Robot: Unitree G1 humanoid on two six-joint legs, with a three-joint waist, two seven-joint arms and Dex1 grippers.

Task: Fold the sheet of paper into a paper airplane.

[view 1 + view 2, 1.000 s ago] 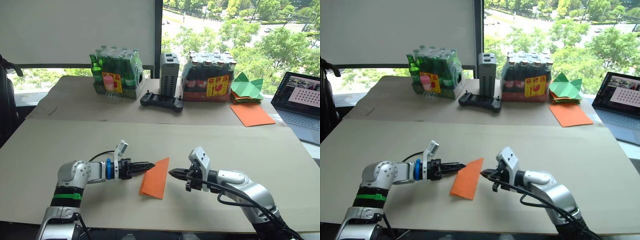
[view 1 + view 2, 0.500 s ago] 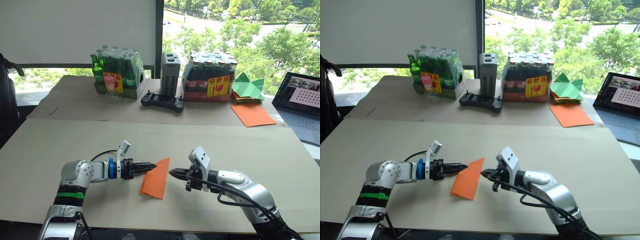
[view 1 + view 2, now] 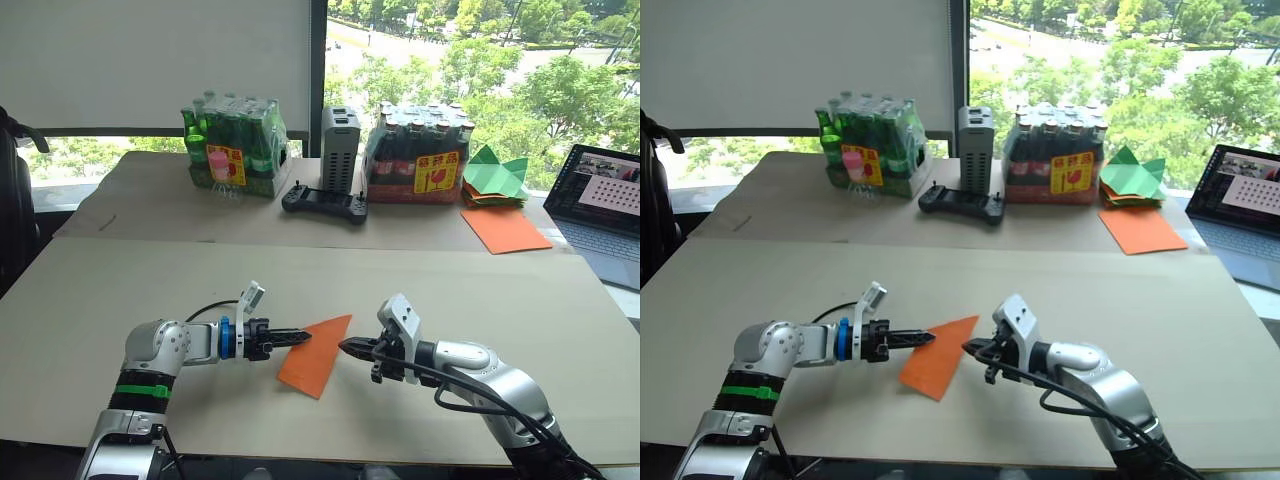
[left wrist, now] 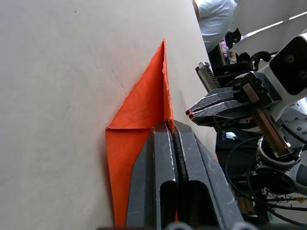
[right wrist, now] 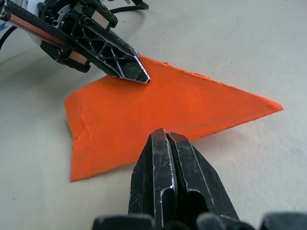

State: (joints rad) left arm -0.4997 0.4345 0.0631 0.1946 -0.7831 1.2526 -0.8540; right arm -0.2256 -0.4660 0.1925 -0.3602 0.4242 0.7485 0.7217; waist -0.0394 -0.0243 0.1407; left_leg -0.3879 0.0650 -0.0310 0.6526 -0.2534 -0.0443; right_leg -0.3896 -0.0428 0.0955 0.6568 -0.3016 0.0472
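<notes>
Sheet of paper (image 3: 315,355): pointed layered wedge, flat on surface (image 3: 480,290) between tools | left tool (image 3: 303,338): closed, tip pressing paper | right tool (image 3: 345,347): closed at paper's edge | progress: early folds made; wings unformed.

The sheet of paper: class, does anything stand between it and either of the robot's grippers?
Nothing visible does. The sheet of paper lies on the table between the two grippers. The left gripper, fingers shut, has its tips at the sheet's left edge. The right gripper, also shut, points at its right edge with bare table alongside.
</notes>
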